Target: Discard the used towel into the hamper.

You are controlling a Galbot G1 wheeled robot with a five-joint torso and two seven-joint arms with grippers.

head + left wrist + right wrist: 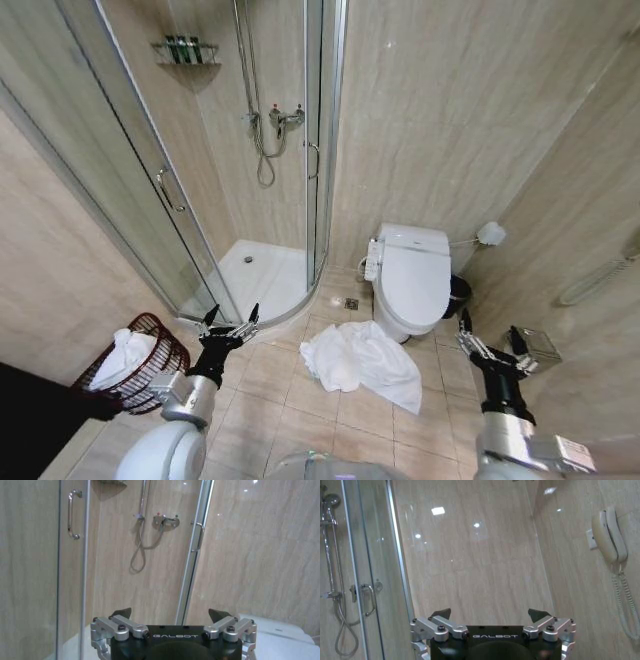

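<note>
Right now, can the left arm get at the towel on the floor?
Probably yes. The white towel lies crumpled on bare tiles beside the toilet, with nothing between it and the open left end effector, which hangs raised near the hamper; it would need to lower.

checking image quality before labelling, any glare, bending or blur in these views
Head view: wide-angle bending, the glass shower door and walls lean outward; the crumpled white towel on the floor tiles is evenly lit. Left wrist view: small glare spots on the glossy beige wall tiles, soft focus. Right wrist view: bright ceiling-light reflections on the wall; the open right gripper sits in shadow.
</note>
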